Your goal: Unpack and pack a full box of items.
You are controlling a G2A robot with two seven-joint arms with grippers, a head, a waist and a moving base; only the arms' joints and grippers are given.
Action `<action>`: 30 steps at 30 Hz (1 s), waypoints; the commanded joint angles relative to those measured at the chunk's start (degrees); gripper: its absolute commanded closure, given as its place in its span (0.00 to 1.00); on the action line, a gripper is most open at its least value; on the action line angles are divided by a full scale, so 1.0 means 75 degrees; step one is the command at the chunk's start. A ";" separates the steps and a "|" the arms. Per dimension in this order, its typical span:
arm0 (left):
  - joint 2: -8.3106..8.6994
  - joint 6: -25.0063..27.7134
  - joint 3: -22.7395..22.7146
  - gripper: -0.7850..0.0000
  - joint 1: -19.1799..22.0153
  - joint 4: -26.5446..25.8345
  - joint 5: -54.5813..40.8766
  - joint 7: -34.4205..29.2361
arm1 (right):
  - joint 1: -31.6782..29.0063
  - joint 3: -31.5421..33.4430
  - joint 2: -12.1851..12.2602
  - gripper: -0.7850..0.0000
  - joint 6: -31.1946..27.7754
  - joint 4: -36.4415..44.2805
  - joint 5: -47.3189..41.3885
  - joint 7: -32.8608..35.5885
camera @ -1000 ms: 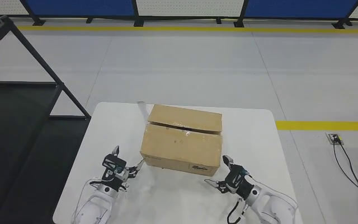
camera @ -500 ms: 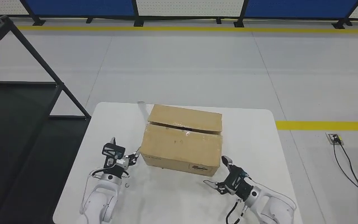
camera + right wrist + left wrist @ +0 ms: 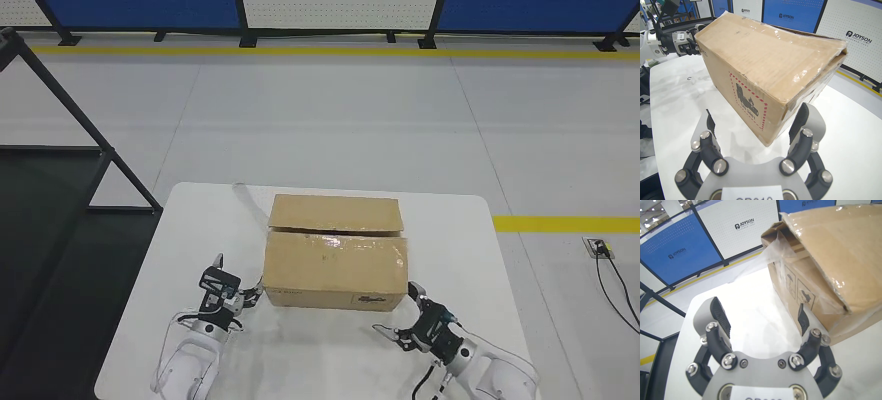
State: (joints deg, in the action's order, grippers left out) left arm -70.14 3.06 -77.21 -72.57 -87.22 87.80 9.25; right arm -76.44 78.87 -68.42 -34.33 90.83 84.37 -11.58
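Pale grey floor (image 3: pixel 330 110) with yellow lines surrounds a white, round-cornered table (image 3: pixel 455 235); blue and white panels (image 3: pixel 340 12) stand at 12 o'clock and a black frame (image 3: pixel 70 150) at 9 o'clock. On the table, bare strips lie open at 3 and 9 o'clock of the box (image 3: pixel 335 250), with a narrower band at 6 o'clock where both hands sit. The box's far side comes close to the table's 12 o'clock edge.

The box is brown cardboard at the table's middle. Its top flaps are down, with a dark seam across them, glossy clear tape over the edges and a red dashed label on one side. A loose tape strip (image 3: pixel 243 192) trails off its 11 o'clock corner.

The left hand (image 3: pixel 238 280) rests at the box's 7 o'clock corner, fingers apart, holding nothing. The right hand (image 3: pixel 397 310) sits at the 5 o'clock corner, fingers spread either side of that corner; whether they touch the box I cannot tell.
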 commanded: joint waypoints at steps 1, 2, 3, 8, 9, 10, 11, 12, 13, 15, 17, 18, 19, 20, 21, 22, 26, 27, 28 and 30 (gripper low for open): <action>0.0005 -0.0062 -0.0152 0.00 -0.0039 -0.0042 -0.0155 -0.0058 | 0.0032 -0.0017 0.0006 0.00 -0.0008 0.0011 -0.0010 0.0015; 0.0006 -0.0155 -0.0232 0.00 -0.0036 -0.0040 -0.0208 -0.0104 | 0.0039 -0.0021 0.0009 0.00 -0.0006 0.0014 -0.0022 0.0002; 0.0006 -0.0222 -0.0311 0.00 -0.0027 -0.0015 -0.0290 -0.0145 | 0.0040 -0.0018 0.0011 0.00 0.0021 0.0026 -0.0031 -0.0032; 0.0037 -0.0524 -0.0782 0.00 0.0056 0.0180 -0.0376 -0.0260 | -0.0247 0.0115 0.0043 0.00 0.0330 0.0267 0.0047 -0.0316; 0.0052 -0.0522 -0.0871 0.00 0.0076 0.0223 -0.0317 -0.0275 | -0.0369 0.0167 0.0054 0.00 0.0431 0.0384 0.0104 -0.0391; 0.0072 -0.0537 -0.0957 0.00 0.0118 0.0260 -0.0144 -0.0281 | -0.0511 0.0231 0.0066 0.00 0.0525 0.0517 0.0154 -0.0492; 0.0096 -0.0579 -0.1021 0.00 0.0178 0.0307 0.0148 -0.0263 | -0.0673 0.0302 0.0080 0.00 0.0614 0.0675 0.0212 -0.0612; 0.0115 -0.0617 -0.1045 0.00 0.0239 0.0373 0.0446 -0.0215 | -0.0849 0.0389 0.0095 0.00 0.0719 0.0843 0.0273 -0.0741; 0.0127 -0.0592 -0.1042 0.00 0.0318 0.0437 0.0650 -0.0173 | -0.1040 0.0472 0.0112 0.00 0.0798 0.1030 0.0354 -0.0872; 0.0153 -0.0479 -0.1029 0.00 0.0541 0.0589 0.1051 -0.0109 | -0.1463 0.0635 0.0142 0.00 0.0987 0.1432 0.0524 -0.1146; 0.0168 -0.0401 -0.0941 0.00 0.0768 0.0755 0.1453 -0.0005 | -0.1902 0.0790 0.0169 0.00 0.1175 0.1833 0.0702 -0.1402; 0.0163 -0.0326 -0.0893 0.00 0.0871 0.0825 0.1466 0.0030 | -0.2121 0.0849 0.0180 0.00 0.1269 0.2028 0.0798 -0.1505; 0.0155 -0.0228 -0.0840 0.00 0.0959 0.0862 0.1418 0.0102 | -0.2329 0.0904 0.0188 0.00 0.1381 0.2201 0.0875 -0.1582; 0.0144 -0.0014 -0.0790 0.00 0.1016 0.0909 0.1235 0.0105 | -0.2512 0.0959 0.0196 0.00 0.1487 0.2355 0.0952 -0.1647; 0.0132 0.0221 -0.0788 0.00 0.1076 0.0907 0.0931 0.0042 | -0.2679 0.1008 0.0202 0.00 0.1583 0.2486 0.1018 -0.1706; 0.0123 0.0355 -0.0819 0.00 0.1122 0.0897 0.0658 -0.0068 | -0.2841 0.1036 0.0207 0.00 0.1676 0.2612 0.1101 -0.1755; 0.0073 0.0605 -0.0906 0.00 0.1270 0.0854 -0.0414 -0.0869 | -0.3297 0.1077 0.0221 0.00 0.1850 0.2957 0.1239 -0.1999; 0.0060 0.0642 -0.0904 0.00 0.1321 0.0845 -0.0634 -0.1073 | -0.3344 0.1086 0.0226 0.00 0.1843 0.2986 0.1262 -0.2025; 0.0054 0.0686 -0.0906 0.00 0.1366 0.0866 -0.0765 -0.1243 | -0.3349 0.1095 0.0229 0.00 0.1839 0.2998 0.1254 -0.2023; 0.0050 0.0650 -0.0893 0.00 0.1437 0.0930 -0.0770 -0.1360 | -0.3228 0.1091 0.0220 0.00 0.1848 0.2880 0.1020 -0.1846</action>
State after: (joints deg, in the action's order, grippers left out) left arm -69.76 8.12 -84.02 -62.05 -80.58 81.86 -0.62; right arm -101.33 87.08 -66.72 -20.52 113.04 93.22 -26.40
